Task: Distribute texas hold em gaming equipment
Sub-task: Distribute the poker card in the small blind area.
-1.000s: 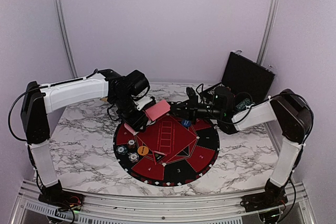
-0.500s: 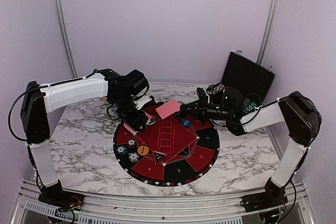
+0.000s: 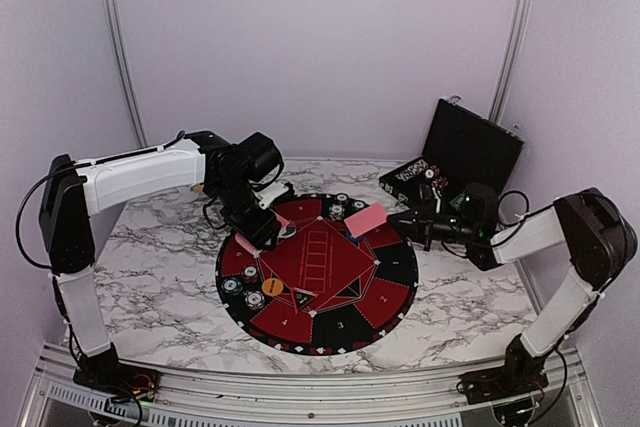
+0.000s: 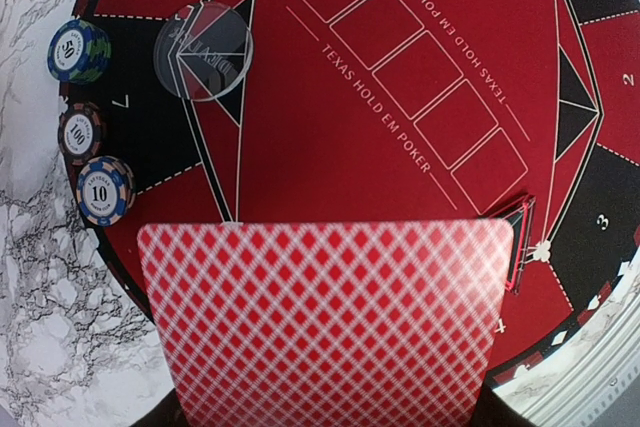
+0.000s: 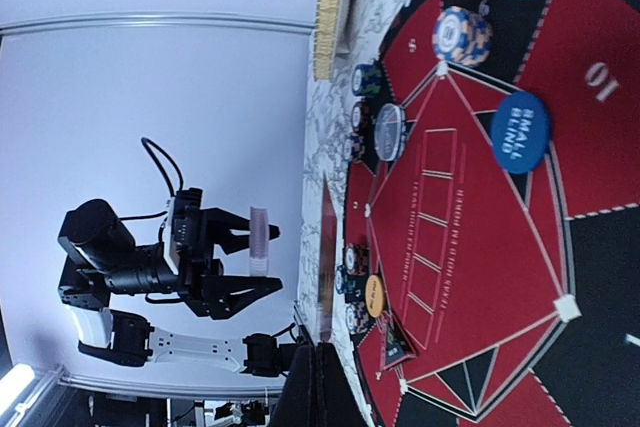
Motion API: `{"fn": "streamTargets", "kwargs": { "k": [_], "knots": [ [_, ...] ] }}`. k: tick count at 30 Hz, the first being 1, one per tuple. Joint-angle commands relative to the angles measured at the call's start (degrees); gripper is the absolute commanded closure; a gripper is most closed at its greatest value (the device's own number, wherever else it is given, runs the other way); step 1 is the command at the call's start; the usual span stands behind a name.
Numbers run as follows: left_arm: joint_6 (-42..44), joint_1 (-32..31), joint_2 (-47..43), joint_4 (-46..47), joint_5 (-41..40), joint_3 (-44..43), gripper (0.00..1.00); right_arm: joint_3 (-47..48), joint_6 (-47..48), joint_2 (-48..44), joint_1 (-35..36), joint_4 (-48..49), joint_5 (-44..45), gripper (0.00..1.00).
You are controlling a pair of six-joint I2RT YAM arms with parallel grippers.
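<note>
My left gripper (image 3: 257, 234) hovers over the far-left part of the round mat (image 3: 395, 267), shut on a deck of pink-red-backed cards (image 4: 325, 322). That deck fills the lower left wrist view and hides the fingers. My right gripper (image 3: 393, 218) is shut on a single card (image 3: 365, 219) above the mat's far-right part; the card shows edge-on in the right wrist view (image 5: 328, 257). Chip stacks (image 4: 82, 132) sit at the mat's left rim beside a clear disc (image 4: 203, 50). An orange disc (image 3: 272, 287) and a blue disc (image 5: 520, 132) lie on the mat.
The open black case (image 3: 470, 142) stands at the back right with a chip tray (image 3: 410, 173) in front of it. More chip stacks (image 3: 340, 210) sit at the mat's far rim. Marble tabletop surrounds the mat.
My right gripper has drawn a single card away from the deck and moved right with it, from beside the left gripper to the mat's far-right part. The left arm has stayed put.
</note>
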State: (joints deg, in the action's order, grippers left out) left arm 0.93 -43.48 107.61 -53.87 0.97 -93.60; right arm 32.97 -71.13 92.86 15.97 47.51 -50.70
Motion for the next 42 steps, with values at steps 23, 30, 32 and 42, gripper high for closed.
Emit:
{"fn": "streamTargets", "kwargs": {
  "k": [23,30,32,42],
  "knots": [
    [0.56,0.32,-2.4,-0.01,-0.63,-1.31,0.68,3.71,17.75,7.45,-11.9,-9.62,-1.38,1.0],
    [0.56,0.43,-2.84,-0.01,-0.62,-0.79,0.68,7.42,20.64,11.8,-12.71,-12.04,-0.02,1.0],
    [0.57,0.48,-2.93,-0.01,-0.64,-0.79,0.68,7.78,20.68,12.59,-12.7,-11.77,-0.12,1.0],
    [0.56,0.59,-2.75,-0.01,-0.62,-0.75,0.68,8.05,20.76,14.33,-12.75,-11.28,0.35,1.0]
  ]
}}
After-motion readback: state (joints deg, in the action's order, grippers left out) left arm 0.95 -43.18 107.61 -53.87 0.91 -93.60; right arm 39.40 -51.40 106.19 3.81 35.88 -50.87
